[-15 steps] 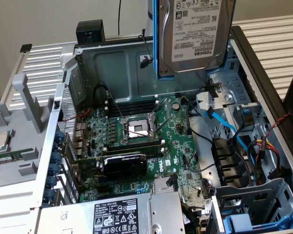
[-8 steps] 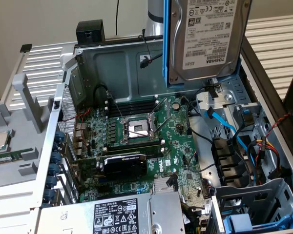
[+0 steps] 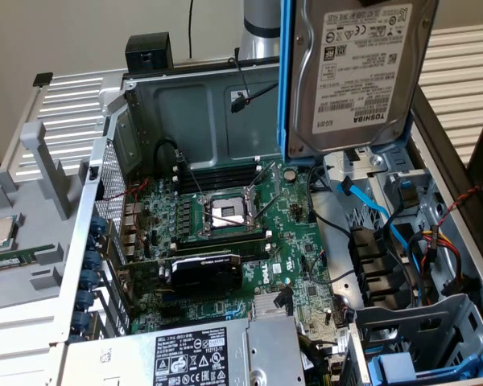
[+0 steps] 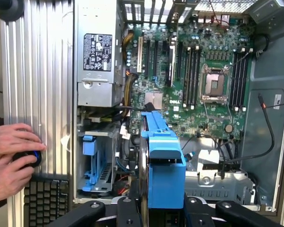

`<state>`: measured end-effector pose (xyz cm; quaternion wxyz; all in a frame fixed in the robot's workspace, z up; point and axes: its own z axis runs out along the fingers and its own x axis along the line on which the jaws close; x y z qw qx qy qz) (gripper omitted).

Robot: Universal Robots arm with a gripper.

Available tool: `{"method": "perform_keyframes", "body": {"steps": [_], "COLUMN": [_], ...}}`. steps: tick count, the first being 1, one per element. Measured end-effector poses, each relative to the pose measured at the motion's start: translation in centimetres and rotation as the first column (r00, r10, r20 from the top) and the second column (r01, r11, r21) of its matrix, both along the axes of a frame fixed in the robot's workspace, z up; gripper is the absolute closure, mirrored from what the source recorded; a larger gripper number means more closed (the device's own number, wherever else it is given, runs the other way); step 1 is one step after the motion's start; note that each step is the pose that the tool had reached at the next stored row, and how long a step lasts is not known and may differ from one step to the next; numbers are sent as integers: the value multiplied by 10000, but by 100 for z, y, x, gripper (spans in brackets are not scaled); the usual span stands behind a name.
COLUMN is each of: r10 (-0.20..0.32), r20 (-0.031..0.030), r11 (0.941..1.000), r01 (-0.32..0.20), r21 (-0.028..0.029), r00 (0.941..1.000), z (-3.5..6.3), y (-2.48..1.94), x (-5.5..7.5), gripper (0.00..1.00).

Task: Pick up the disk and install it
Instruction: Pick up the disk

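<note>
– Gripper (image 4: 163, 210) first, in the wrist view: what is it doing?
– Its jaws are clamped on the disk (image 4: 164, 161), which shows edge-on in its blue frame, above the open case (image 4: 270, 94) and near the motherboard's (image 4: 199, 61) edge. A person's hands (image 4: 14, 139) rest outside the case wall.
– And the exterior view?
– The disk (image 3: 358, 68) hangs high over the case (image 3: 185, 104), at the exterior view's right. Its label faces the camera, and it is well clear of the motherboard (image 3: 225, 217).
</note>
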<state>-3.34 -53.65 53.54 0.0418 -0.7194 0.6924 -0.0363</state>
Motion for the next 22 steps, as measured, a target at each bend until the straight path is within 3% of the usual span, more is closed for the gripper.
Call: {"method": "perform_keyframes", "body": {"steps": [5, 7, 11, 13, 17, 22], "r10": [-1, 0, 0, -1, 0, 0], "r20": [1, 0, 17, 74, 141, 167], "r11": [10000, 10000, 9997, 9995, 9994, 9994], "r01": [1, 0, 1, 3, 5, 6], "r21": [-5, -37, -255, -330, -335, -334], "r00": [10000, 10000, 10000, 10000, 9999, 9999], "z": [6, 9, 9, 9, 9, 8], "y": [-94, -111, -117, -123, -197, -317], "x": [31, 48, 84, 98, 131, 194], "gripper": [63, 63, 63, 63, 63, 63]}}
